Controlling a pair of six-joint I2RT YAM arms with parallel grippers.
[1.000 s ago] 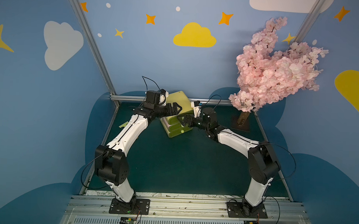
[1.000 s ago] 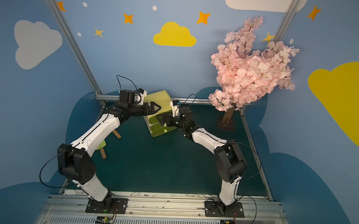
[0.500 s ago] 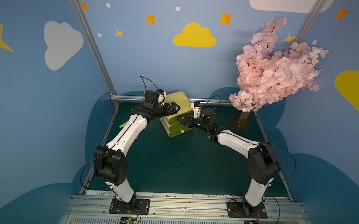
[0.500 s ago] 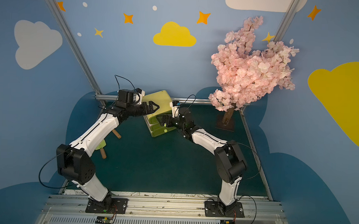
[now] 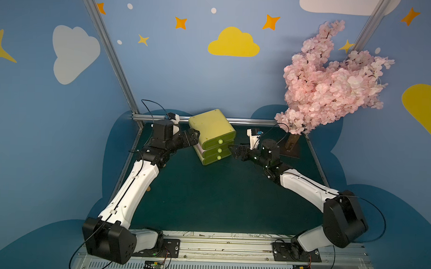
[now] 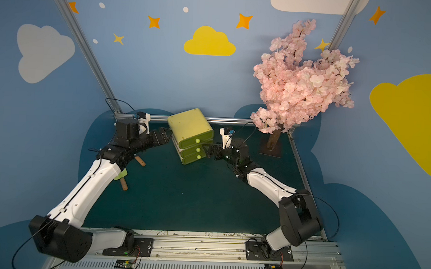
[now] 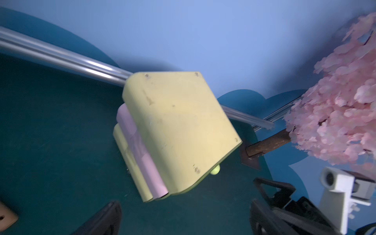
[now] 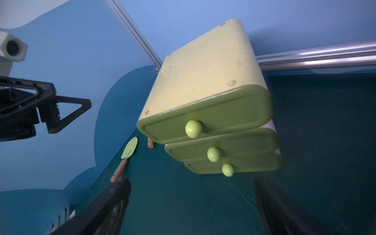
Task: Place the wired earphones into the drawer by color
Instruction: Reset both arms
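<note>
The right gripper (image 5: 233, 150) is set with its jaws spread wide and nothing between them. It is positioned just right of the drawer fronts, near the picture centre in both top views. The left gripper (image 5: 196, 137) is likewise fully spread and empty, close to the left flank of the chest of drawers (image 5: 210, 125).

Compared with a second ago, both grippers are drawn back slightly from the chest, the right one further rightward and the left one further leftward. No contact with the chest is seen now. All drawers are shut flush. The withdrawal is judged to mark the end of a closing step.

The wired earphones are not visible in any view. None is seen on the mat or in either gripper. They are presumed to be inside the closed drawers, but this cannot be confirmed.

Item count:
- Grippers: two.
- Chest: one, with three drawers.
- Knobs: three, top knob (image 8: 193, 128), middle knob (image 8: 213, 154), bottom knob (image 8: 227, 169).
- Toy tools: two, a green shovel (image 8: 127, 154) and a second wooden handle (image 6: 140, 161), at centre left, partly hidden by the left arm.
- Blossom tree (image 5: 329, 89): one, upper right.
- Earphones visible: none.
</note>
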